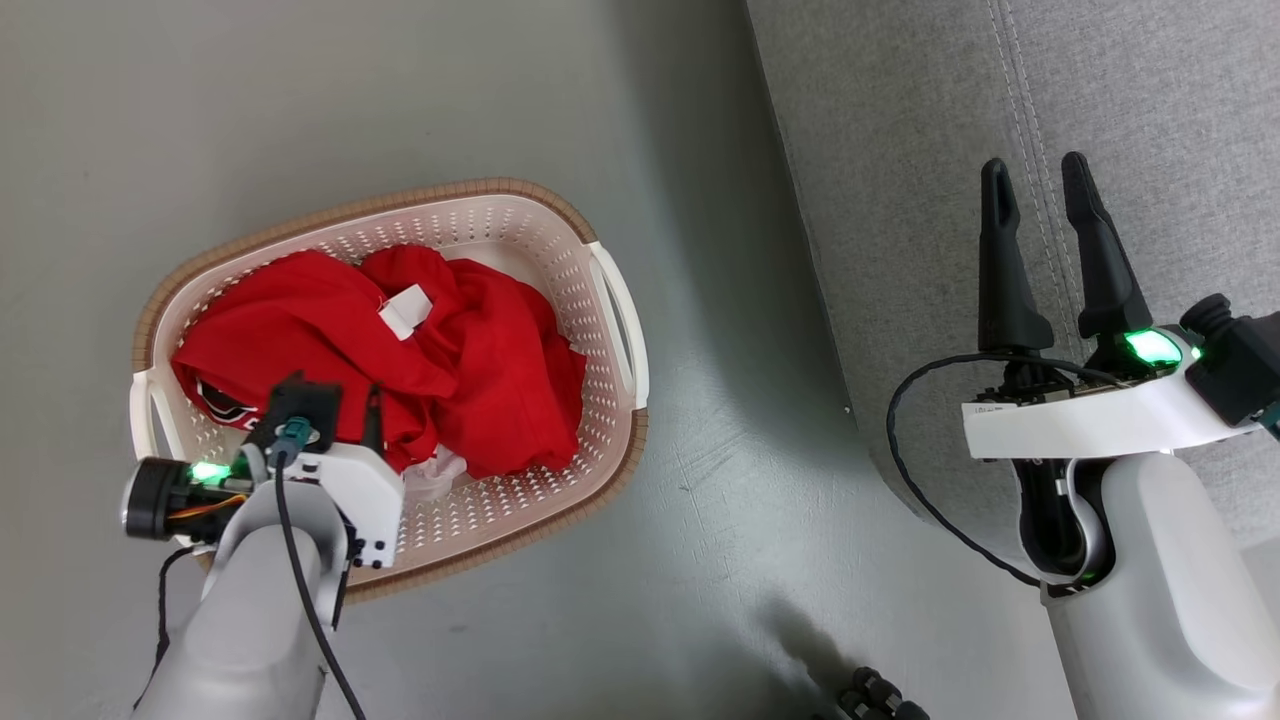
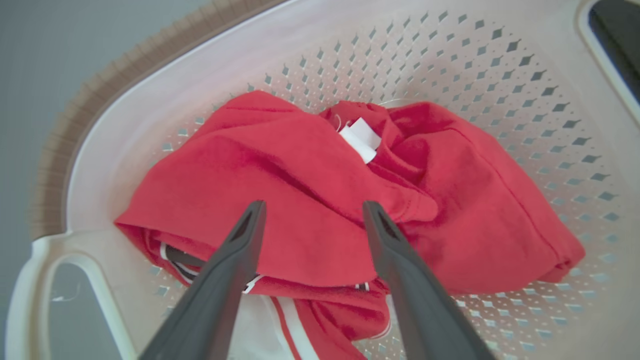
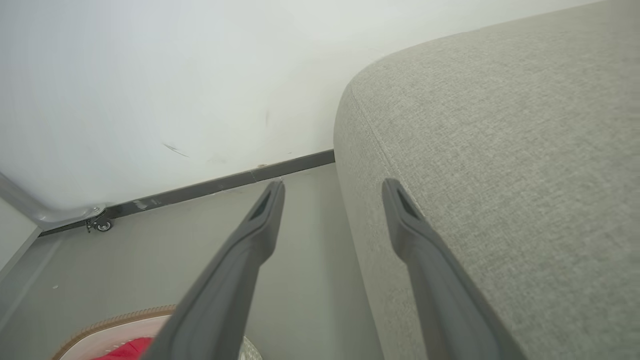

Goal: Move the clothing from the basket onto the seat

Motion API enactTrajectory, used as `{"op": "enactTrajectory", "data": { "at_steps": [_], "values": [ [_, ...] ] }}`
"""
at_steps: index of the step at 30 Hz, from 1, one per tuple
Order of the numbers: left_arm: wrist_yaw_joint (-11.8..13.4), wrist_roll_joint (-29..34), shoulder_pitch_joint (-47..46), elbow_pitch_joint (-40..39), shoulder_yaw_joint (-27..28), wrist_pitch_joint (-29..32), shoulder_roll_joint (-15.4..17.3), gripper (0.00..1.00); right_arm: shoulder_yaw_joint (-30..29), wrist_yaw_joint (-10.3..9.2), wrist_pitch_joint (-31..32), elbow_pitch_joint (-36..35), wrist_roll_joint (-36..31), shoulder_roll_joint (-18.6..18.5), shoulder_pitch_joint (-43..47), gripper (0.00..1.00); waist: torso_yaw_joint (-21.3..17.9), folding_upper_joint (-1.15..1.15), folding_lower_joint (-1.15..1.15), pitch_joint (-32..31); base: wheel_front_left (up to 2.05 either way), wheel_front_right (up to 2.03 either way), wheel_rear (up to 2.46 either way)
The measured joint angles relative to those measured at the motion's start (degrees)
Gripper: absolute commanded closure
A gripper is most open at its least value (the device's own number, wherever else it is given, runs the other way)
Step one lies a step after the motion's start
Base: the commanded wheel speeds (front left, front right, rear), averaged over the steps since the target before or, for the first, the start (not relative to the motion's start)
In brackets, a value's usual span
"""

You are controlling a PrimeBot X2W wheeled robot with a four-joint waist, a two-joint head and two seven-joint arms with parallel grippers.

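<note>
Clothing point(image 1: 330, 330): two red garments, soft, light, floppy; bunched inside the basket point(image 1: 540, 250) on the floor point(image 1: 720, 500), at 9 o'clock from the seat point(image 1: 1100, 100).
Hold: pinch a raised fold near the white tag point(image 1: 405, 310); one piece may drag the other.
Left fingers point(image 2: 225, 280): spread apart, empty, poised over the clothing.
Right fingers point(image 1: 1005, 260): spread apart, empty, over the seat's edge.
Basket: both garments, striped trim point(image 2: 292, 320) at 8 o'clock.
</note>
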Motion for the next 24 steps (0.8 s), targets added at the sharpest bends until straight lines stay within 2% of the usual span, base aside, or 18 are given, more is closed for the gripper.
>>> {"op": "enactTrajectory", "data": {
  "at_steps": [9, 24],
  "values": [
    [3.6, 0.0, -1.6, 2.6, 1.3, 1.2, 1.0, 0.0, 0.3, 0.0, 0.0, 0.0, 0.0, 0.0, 0.1, 0.0, -0.6, 0.0, 0.0, 0.4, 0.0, 0.0, 0.0],
    [5.1, 0.1, -4.9, 5.6, 1.3, 3.6, 1.6, 0.0, 1.6, 0.0, 0.0, -0.3, 0.3, 0.0, 0.1, 0.0, -1.6, 0.0, 0.0, 2.5, 0.0, 0.0, 0.0]
  ]
}}
